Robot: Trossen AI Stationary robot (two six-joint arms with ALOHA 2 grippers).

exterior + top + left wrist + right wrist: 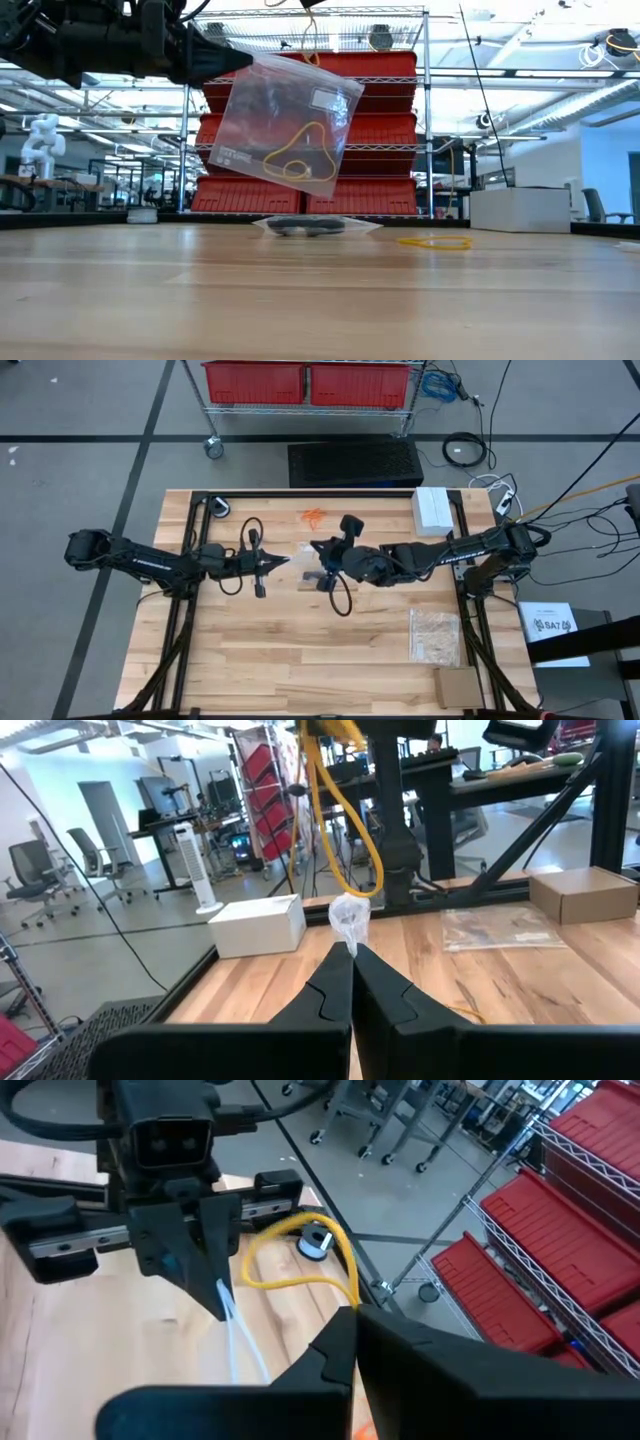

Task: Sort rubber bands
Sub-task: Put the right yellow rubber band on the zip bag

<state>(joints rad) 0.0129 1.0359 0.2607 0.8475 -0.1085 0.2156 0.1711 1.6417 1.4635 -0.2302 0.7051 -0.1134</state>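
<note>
Above the middle of the bench (300, 650), the left hand (283, 561) has its fingers pressed together on one corner of a clear plastic bag (285, 118), which hangs tilted in the air with a yellow rubber band (297, 157) inside. Facing it, the right hand (318, 547) is clamped on another yellow rubber band. Black bands (305, 228) lie in another flat bag below, orange bands (314, 517) near the back edge, and a loose yellow loop (433, 241) beside.
</note>
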